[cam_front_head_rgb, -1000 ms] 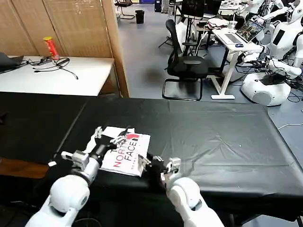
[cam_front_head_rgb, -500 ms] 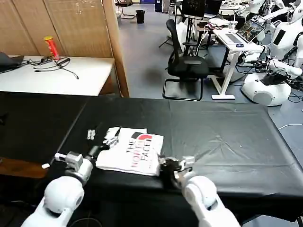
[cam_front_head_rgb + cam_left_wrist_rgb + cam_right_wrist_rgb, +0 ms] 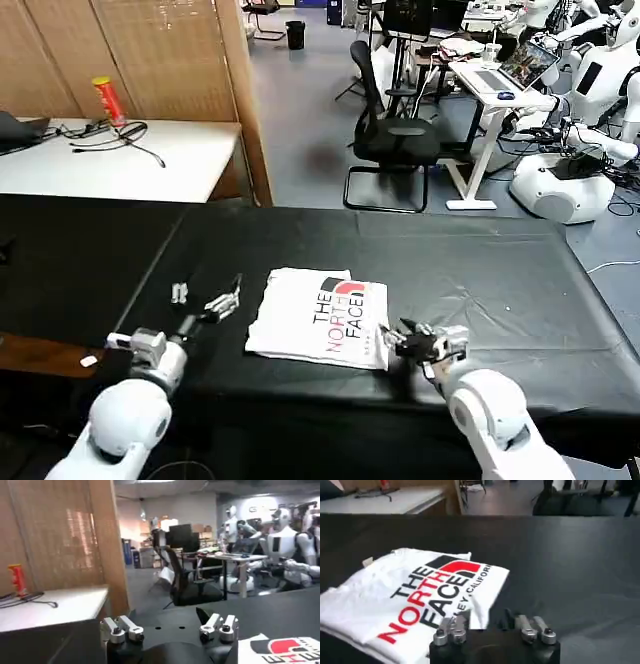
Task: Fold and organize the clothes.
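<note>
Here, nearest the robot's body, both arms reach low over the front edge of the black-clothed bench (image 3: 480, 300), one on either side of the garment. The right gripper (image 3: 400, 341) sits just beside the shirt's near right corner, level with the cloth; its short metal-tipped fingers look spread apart with nothing between them, as the right wrist view (image 3: 490, 632) also suggests, so it seems to be nudging or steadying the bundle's edge rather than gripping it. The left gripper (image 3: 225, 302) hovers a little apart from the shirt's left edge, its fingers spread and empty; in the left wrist view (image 3: 170, 630) the two fingers stand wide apart with a corner of the print just beyond them. Between them lies the white short-sleeved cotton T-shirt with the black-and-red "THE NORTH FACE" print (image 3: 318, 315), folded into a compact rectangle, print upward, resting flat near the bench's front and roughly centred before the robot. Its layers are stacked and its edges fairly square, which I judge to mean the folding is done and only tidying its position remains; an open gripper on either side suits squaring it up. Farther back stands a black office chair (image 3: 395, 130).
</note>
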Motion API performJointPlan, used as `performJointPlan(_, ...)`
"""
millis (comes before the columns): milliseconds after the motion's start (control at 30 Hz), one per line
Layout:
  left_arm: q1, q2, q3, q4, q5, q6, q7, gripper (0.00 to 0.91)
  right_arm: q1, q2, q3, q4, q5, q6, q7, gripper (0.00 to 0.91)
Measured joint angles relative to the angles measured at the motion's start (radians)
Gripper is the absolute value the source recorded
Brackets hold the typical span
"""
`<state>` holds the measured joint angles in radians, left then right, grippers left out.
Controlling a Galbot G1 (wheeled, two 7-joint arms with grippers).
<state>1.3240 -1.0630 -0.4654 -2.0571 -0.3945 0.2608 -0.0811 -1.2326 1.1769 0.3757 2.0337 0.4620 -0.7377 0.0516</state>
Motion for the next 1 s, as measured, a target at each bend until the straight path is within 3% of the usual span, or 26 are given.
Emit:
performJointPlan(133,0.016,-0.002,-0.004,0.001,-0.005,-0.006,-0.016,0.878,-0.036,-0.019,0.01,0.04,-0.061,0.029,-0.025,0.878)
performJointPlan(367,0.051,-0.005,-0.032,-0.013,0.008,0.046,-0.021,0.878,-0.145,-0.01,0.024,0.109,-0.203,0.27,0.011,0.878)
performJointPlan(467,0.095,-0.005,-0.056,-0.046,0.006,0.042,-0.02,0.878,-0.225,-0.004,0.041,0.147,-0.24,0.404,0.054,0.878)
performJointPlan(633,0.202,-0.024,-0.104,-0.113,0.003,0.01,-0.021,0.878,-0.358,0.006,0.071,0.192,-0.311,0.558,0.104,0.878)
performJointPlan(867,0.36,-0.07,-0.15,-0.152,0.046,-0.054,-0.026,0.878,-0.518,0.037,0.09,0.213,-0.386,0.723,0.185,0.878)
performJointPlan(1000,0.437,-0.097,-0.154,-0.153,0.054,-0.082,-0.032,0.878,-0.6,0.049,0.099,0.22,-0.389,0.765,0.211,0.878)
